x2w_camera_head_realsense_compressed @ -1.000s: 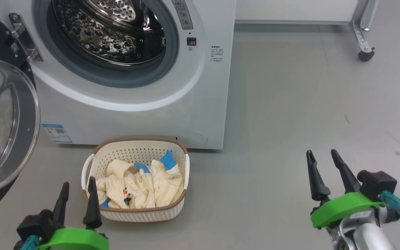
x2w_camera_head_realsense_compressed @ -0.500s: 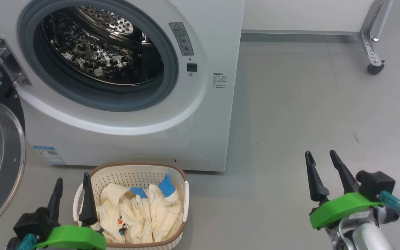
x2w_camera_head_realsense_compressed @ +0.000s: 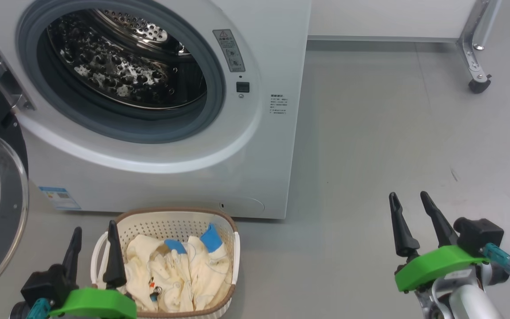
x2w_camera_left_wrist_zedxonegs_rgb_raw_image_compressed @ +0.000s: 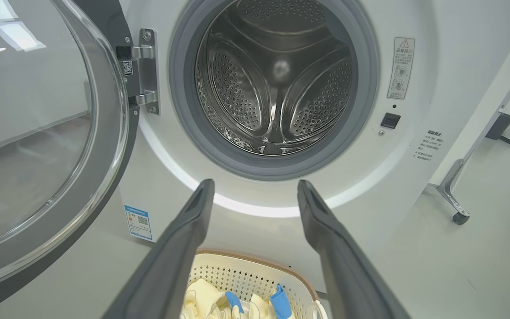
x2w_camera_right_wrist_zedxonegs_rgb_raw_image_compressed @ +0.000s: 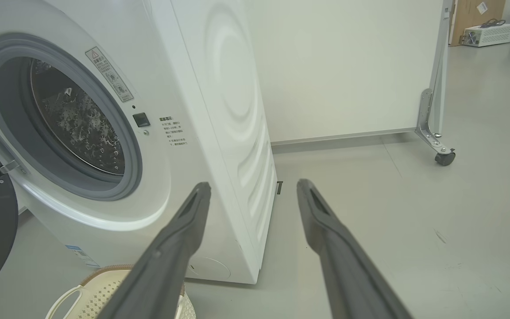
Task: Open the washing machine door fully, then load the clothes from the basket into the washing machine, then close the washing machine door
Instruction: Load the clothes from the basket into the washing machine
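**Both arms poised, jaws apart**

The left gripper (x2w_camera_head_realsense_compressed: 95, 227) pointed forward beside the basket's (x2w_camera_head_realsense_compressed: 175, 211) left rim; the right gripper (x2w_camera_head_realsense_compressed: 408, 195) hung well right, both empty. The clothes (x2w_camera_head_realsense_compressed: 179, 270) lay in the basket before the washing machine (x2w_camera_head_realsense_compressed: 264, 146).

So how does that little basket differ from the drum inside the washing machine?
The basket is cream plastic and roughly rectangular; the drum is shiny steel and round. The basket stands on the floor in front of the washing machine, open upward; the drum sits inside it, open toward the front. The basket holds the clothes; the drum is empty. Both have walls full of small holes.
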